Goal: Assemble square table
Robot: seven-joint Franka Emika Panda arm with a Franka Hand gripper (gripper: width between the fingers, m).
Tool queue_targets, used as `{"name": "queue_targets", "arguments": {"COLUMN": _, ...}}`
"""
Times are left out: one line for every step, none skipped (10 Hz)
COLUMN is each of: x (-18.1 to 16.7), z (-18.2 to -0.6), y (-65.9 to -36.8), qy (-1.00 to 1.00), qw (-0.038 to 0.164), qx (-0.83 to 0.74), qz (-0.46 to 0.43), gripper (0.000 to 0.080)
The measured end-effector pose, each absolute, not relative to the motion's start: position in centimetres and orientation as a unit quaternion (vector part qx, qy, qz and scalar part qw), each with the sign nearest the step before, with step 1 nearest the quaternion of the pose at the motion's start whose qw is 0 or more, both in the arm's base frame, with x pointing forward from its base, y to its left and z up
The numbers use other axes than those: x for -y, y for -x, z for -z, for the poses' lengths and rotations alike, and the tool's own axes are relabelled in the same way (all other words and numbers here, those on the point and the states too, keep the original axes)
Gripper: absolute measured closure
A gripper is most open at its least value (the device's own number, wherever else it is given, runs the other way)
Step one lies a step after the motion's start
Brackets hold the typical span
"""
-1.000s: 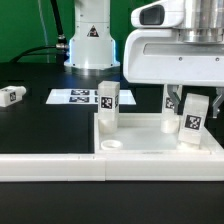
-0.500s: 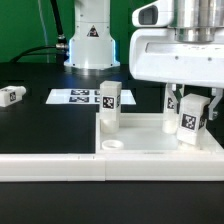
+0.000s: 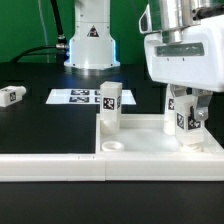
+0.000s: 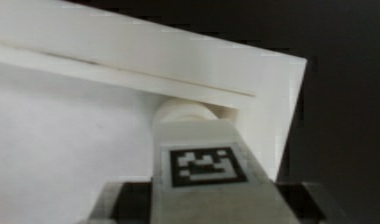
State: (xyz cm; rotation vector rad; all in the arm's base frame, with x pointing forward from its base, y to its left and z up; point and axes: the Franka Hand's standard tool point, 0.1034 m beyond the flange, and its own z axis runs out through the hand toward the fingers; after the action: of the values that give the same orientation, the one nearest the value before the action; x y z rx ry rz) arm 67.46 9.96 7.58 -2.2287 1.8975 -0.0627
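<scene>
End effector (image 3: 186, 110) clamped on gripped leg (image 3: 183, 124), one finger each side. Gripped leg upright over corner of square top (image 3: 140, 127) at exterior view's right. In wrist view its lower end sits at corner beside raised rim; cannot tell how far seated. Second leg (image 3: 108, 106) upright in corner at exterior view's left. Loose leg (image 3: 11, 95) lies on tabletop (image 3: 40, 125), well apart. Marker board (image 3: 72, 97) beyond square top.

Glossy white arm (image 3: 92, 48), black triangular sticker (image 3: 92, 32) on its base, boxy white claw (image 3: 187, 122) housing
</scene>
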Motion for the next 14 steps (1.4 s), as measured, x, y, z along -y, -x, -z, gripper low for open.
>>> {"name": "queue_targets", "arguments": {"x": -9.9, "z": -7.5, "y": -67.5, "qy": 0.759, "qw": 0.106, "qx": -0.642, "qz": 0.022, "gripper": 0.0509}}
{"name": "queue_targets", "arguments": {"x": -10.0, "z": -7.5, "y": -67.5, "qy": 0.786, "qw": 0.100, "qx": -0.609, "qz": 0.029, "gripper": 0.0291}}
{"name": "queue_targets", "arguments": {"x": -10.4, "z": -7.7, "y": -67.6, "qy": 0.832, "qw": 0.086, "qx": -0.546, "qz": 0.042, "gripper": 0.0291}}
{"name": "queue_targets", "arguments": {"x": -10.8, "z": -7.9, "y": -67.8, "qy": 0.886, "qw": 0.064, "qx": -0.455, "qz": 0.059, "gripper": 0.0179}}
{"name": "queue_targets", "arguments": {"x": -10.8, "z": -7.9, "y": -67.8, "qy": 0.913, "qw": 0.058, "qx": -0.398, "qz": 0.065, "gripper": 0.0158}}
{"name": "queue_targets", "arguments": {"x": -10.6, "z": -7.9, "y": -67.8, "qy": 0.922, "qw": 0.056, "qx": -0.377, "qz": 0.066, "gripper": 0.0158}}
{"name": "queue_targets", "arguments": {"x": -10.6, "z": -7.9, "y": -67.8, "qy": 0.931, "qw": 0.054, "qx": -0.356, "qz": 0.068, "gripper": 0.0152}}
{"name": "queue_targets", "arguments": {"x": -10.5, "z": -7.9, "y": -67.8, "qy": 0.943, "qw": 0.051, "qx": -0.321, "qz": 0.070, "gripper": 0.0152}}
{"name": "queue_targets", "arguments": {"x": -10.6, "z": -7.9, "y": -67.8, "qy": 0.949, "qw": 0.049, "qx": -0.302, "qz": 0.071, "gripper": 0.0150}}
{"name": "queue_targets", "arguments": {"x": -11.3, "z": -8.0, "y": -68.0, "qy": 0.989, "qw": -0.005, "qx": -0.120, "qz": 0.088, "gripper": 0.0150}}
{"name": "queue_targets", "arguments": {"x": -11.2, "z": -7.9, "y": -68.1, "qy": 0.993, "qw": -0.010, "qx": -0.084, "qz": 0.088, "gripper": 0.0150}}
{"name": "queue_targets", "arguments": {"x": -11.1, "z": -7.9, "y": -68.1, "qy": 0.991, "qw": -0.008, "qx": -0.100, "qz": 0.087, "gripper": 0.0150}}
{"name": "queue_targets", "arguments": {"x": -11.2, "z": -7.9, "y": -68.1, "qy": 0.990, "qw": -0.007, "qx": -0.111, "qz": 0.087, "gripper": 0.0240}}
{"name": "queue_targets", "arguments": {"x": -11.2, "z": -7.9, "y": -68.1, "qy": 0.989, "qw": -0.006, "qx": -0.122, "qz": 0.087, "gripper": 0.0423}}
